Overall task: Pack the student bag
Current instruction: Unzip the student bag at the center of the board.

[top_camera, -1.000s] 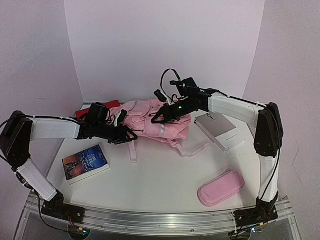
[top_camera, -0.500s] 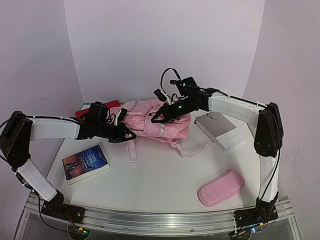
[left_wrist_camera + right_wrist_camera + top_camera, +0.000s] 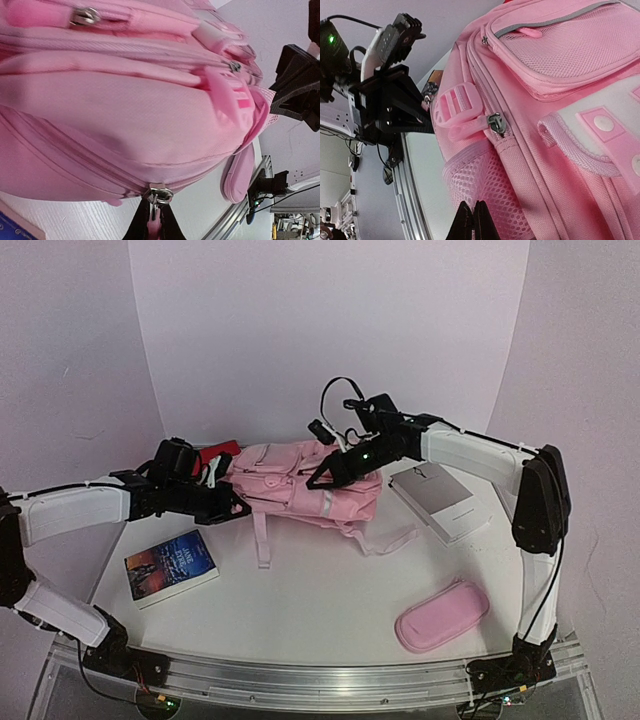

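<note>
Back middle of the white table (image 3: pixel 320 585): the large pink fabric backpack (image 3: pixel 285 490) lies with its front pockets up. Its long axis runs left to right across the table and its shoulder straps trail toward the near edge. Which end is the top, I can't make out. Judged soft, limp and light while unfilled, so it should sag and slide rather than lift as one piece. The best holds look like the zip pulls, straps or clasp, not the smooth panels. At the bag's left end the left gripper (image 3: pixel 156 226) is clamped on a metal zip pull (image 3: pixel 157 194). The right gripper (image 3: pixel 472 220) has its fingers together, tips against the pink mesh side pocket (image 3: pixel 480 185); whether it pinches cloth is unclear.
</note>
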Available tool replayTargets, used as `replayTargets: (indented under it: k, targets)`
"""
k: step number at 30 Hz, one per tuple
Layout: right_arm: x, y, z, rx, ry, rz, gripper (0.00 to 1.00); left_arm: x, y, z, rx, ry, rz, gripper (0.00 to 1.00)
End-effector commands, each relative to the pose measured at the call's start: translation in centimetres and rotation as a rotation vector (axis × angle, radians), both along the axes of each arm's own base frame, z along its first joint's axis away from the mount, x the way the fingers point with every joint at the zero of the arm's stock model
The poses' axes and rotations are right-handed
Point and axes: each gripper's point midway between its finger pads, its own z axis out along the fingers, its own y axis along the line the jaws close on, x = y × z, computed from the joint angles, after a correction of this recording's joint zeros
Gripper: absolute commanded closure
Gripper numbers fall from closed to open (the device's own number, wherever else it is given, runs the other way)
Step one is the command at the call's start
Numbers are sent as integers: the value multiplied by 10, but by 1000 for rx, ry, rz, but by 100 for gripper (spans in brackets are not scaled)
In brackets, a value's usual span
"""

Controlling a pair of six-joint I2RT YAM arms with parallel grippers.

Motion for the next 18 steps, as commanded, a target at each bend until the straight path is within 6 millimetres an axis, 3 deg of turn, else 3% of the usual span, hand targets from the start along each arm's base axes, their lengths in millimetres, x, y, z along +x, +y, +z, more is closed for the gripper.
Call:
replayTargets:
  k: [1,7,13,15,18]
  targets:
    - [7,-48,21,-85,-195,19,100,-10,43,-2,147,39,140,100]
    - [12,-99,-9,-260,-305,63,100,-19,53,-1,203,51,131,100]
    - [32,-155,-41,-436,-440,103,100,-25,45,5,180,51,66,100]
    - [39,-163,-48,-469,-464,109,100,-27,33,11,141,53,4,100]
    - [42,-158,-44,-439,-467,113,98,-29,13,20,90,56,-86,100]
